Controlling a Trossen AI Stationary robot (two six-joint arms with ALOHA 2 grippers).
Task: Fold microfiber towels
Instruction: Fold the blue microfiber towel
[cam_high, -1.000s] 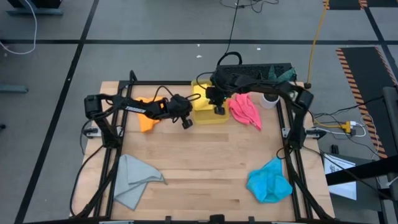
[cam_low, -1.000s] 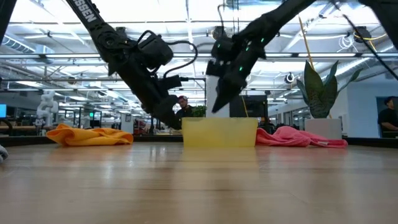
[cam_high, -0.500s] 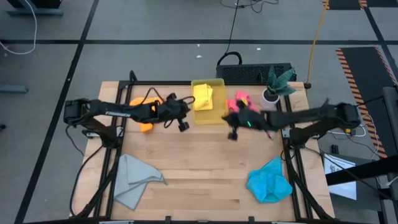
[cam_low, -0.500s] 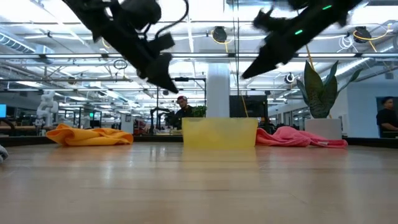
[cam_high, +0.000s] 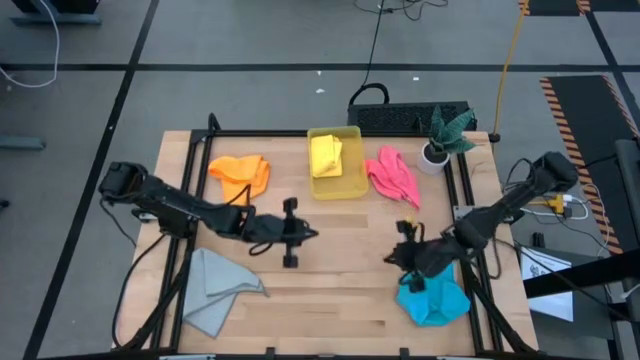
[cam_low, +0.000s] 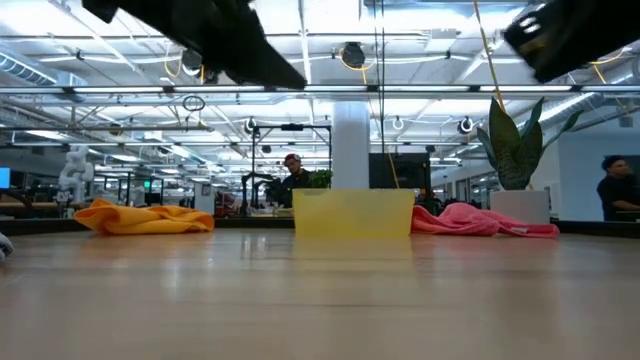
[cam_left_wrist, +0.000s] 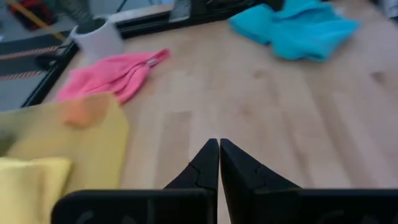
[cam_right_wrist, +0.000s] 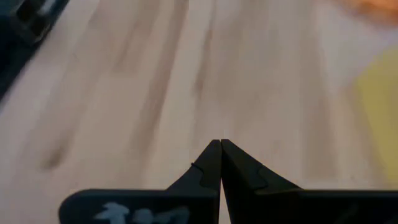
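The yellow towel (cam_high: 327, 155) lies in the yellow bin (cam_high: 345, 187). The orange towel (cam_high: 240, 175) lies bunched at the far left and the pink towel (cam_high: 392, 175) right of the bin. The grey towel (cam_high: 215, 285) is spread at the near left, and the blue towel (cam_high: 432, 298) is crumpled at the near right. My left gripper (cam_high: 314, 236) hovers shut over the table's middle, pointing right. My right gripper (cam_high: 391, 259) hovers shut just beyond the blue towel's far edge. Both hold nothing (cam_left_wrist: 219, 146) (cam_right_wrist: 219, 147).
A plant in a white pot (cam_high: 436, 150) stands at the far right corner, beside the pink towel. A black frame (cam_high: 260, 133) runs along the table's edges. Bare wood (cam_high: 340, 290) lies between the grey and blue towels.
Both grippers have left the bin and risen; in the low view their fingers are now near the top of the picture. My left gripper has gone toward the near edge, now over the table's middle. My right gripper has swung toward the right and near edges, ending by the blue towel. Both stayed shut.
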